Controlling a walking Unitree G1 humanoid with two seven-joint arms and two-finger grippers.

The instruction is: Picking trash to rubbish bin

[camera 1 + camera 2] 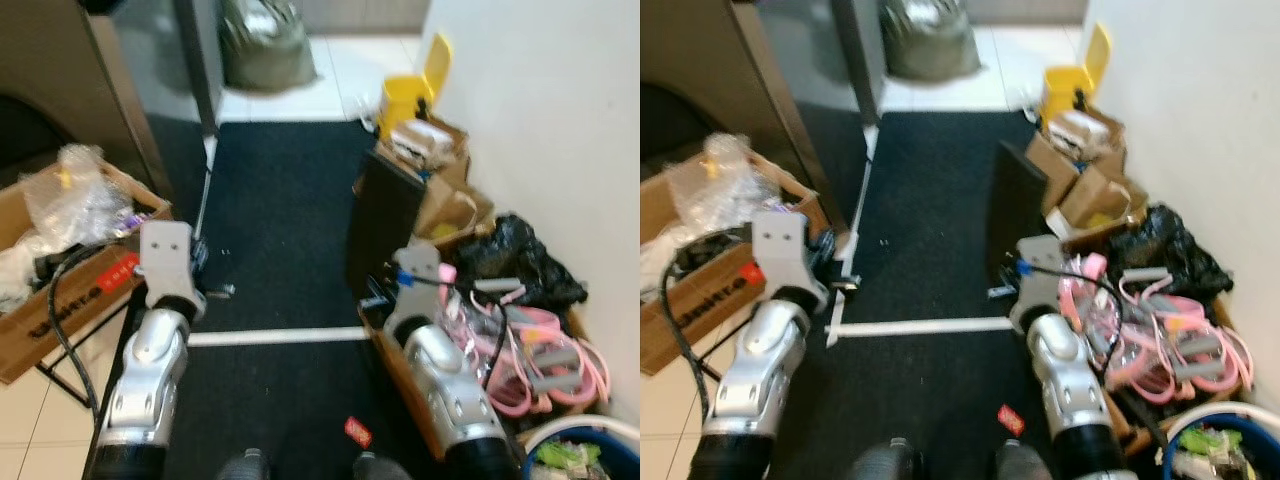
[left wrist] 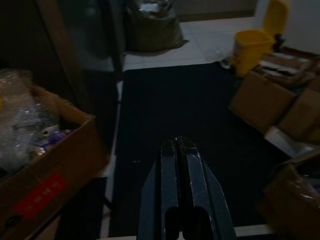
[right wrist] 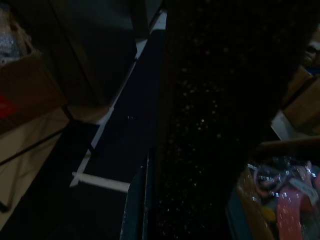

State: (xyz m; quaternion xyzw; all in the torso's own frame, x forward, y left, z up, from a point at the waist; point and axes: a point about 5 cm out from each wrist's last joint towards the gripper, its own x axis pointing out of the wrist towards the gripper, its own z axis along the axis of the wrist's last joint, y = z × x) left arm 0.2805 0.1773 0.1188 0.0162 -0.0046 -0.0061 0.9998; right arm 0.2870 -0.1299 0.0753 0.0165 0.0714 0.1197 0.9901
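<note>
Black carpet [image 1: 280,200] runs down the middle of the floor, with a white strip [image 1: 275,337] across it. A small red wrapper [image 1: 358,431] lies on the carpet on the near side of that strip, close to the robot's feet [image 1: 245,465].

Left of the carpet sits a brown box [image 1: 75,285] full of clear plastic bags [image 1: 75,200]. The right hand holds a tall dark board [image 1: 380,225] over the right edge of the carpet. Beyond the carpet's right edge are cardboard boxes [image 1: 440,190], a black bag [image 1: 520,255] and a box of pink straps [image 1: 530,350]. At the far end of the carpet stands a yellow bin [image 1: 415,95] with its lid up, next to a white wall [image 1: 540,120]. A grey-green sack [image 1: 262,45] rests on the tiles past the carpet.

Both arms reach out low over the carpet. The left hand [image 2: 181,150] has its two black fingers pressed together, with nothing between them. The right hand [image 3: 145,200] has its fingers apart, with the dark board held between them.
</note>
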